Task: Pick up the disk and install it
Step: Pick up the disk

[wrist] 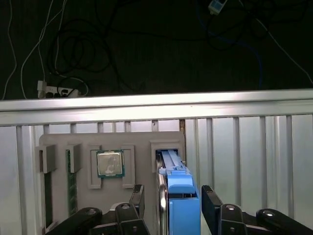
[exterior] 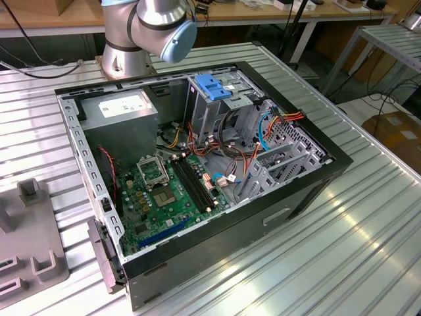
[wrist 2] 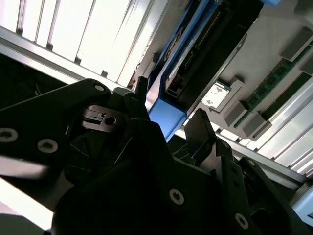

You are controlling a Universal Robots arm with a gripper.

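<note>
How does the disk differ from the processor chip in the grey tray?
The disk stands on edge in its slot, blue-framed and narrow; the processor chip lies flat, square and silver. Both sit in pockets of the same grey tray.

Exterior view: an open computer case (exterior: 299, 197) is seen at frame centre on a slatted metal table (exterior: 355, 257). A green motherboard (exterior: 164, 197), a grey power supply (exterior: 122, 108) and a blue drive-cage latch (exterior: 212, 85) are noted inside. A grey parts tray (exterior: 33, 253) is seen at lower left. First wrist view: a processor (wrist: 110, 163) is seated in the tray.
</note>
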